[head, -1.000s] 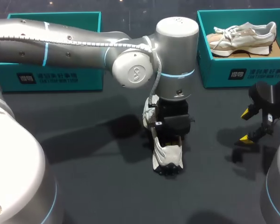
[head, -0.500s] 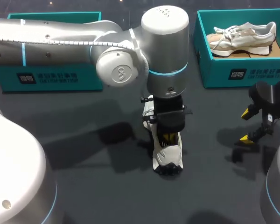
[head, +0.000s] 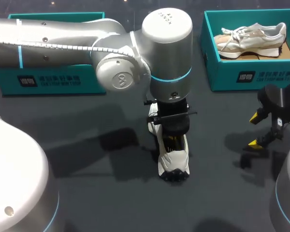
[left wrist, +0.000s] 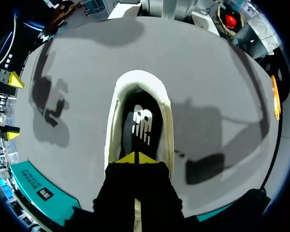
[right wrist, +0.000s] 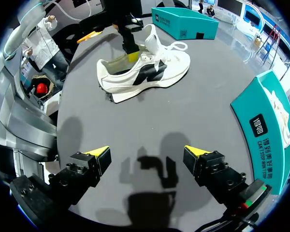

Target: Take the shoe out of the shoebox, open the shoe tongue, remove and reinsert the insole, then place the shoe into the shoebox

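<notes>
A teal shoebox [head: 53, 79] stands at the table's [head: 87, 193] far left. The left arm [head: 63, 36] comes in over it and bends straight down at mid-table, its wrist vertical above the white shoe [head: 174, 162].

That shoe stands upright on its sole on the bare table, outside and well apart from both boxes. It is white with black side panels and white laces, and its collar is wide enough to show a dark insole [left wrist: 141, 123] with a white mark lying flat inside.

The left gripper [left wrist: 137, 157] dips into the shoe's mouth at the tongue end, its 2 yellow tips pressed together just above the insole. Whether anything thin is pinched between them cannot be told.

At the far right a second teal shoebox [head: 251, 72] holds 1 beige sneaker [head: 253, 36].

In front of it the right gripper [right wrist: 147, 154] hangs over bare table, fingers spread wide and holding nothing.
</notes>
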